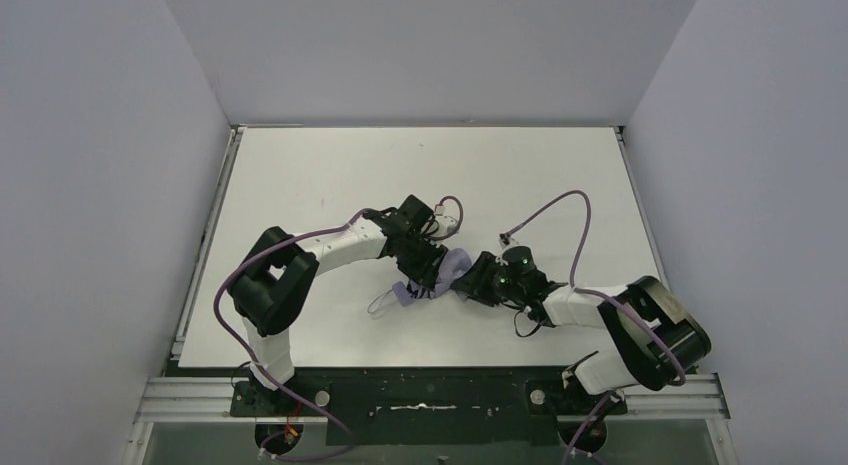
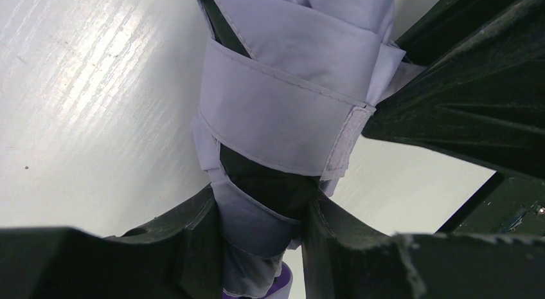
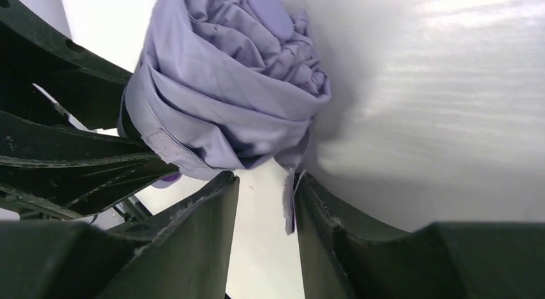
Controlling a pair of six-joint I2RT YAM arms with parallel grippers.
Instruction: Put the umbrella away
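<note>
I'm seeing the umbrella (image 1: 449,268) lying folded on the white table (image 1: 330,175) between both arms, its pale lavender fabric bunching in rolled pleats and a closure strap (image 2: 276,116) wrapping round it. The left gripper (image 2: 260,228) is clamping the bundle from both sides. The right gripper (image 3: 267,202) is standing partly open at the bundle's end, with only a thin fabric tab (image 3: 288,206) dangling between its fingers.

A high camera looks down on the whole table (image 1: 400,165) from its near edge; both wrist cameras see one umbrella (image 2: 283,112) close up.
</note>
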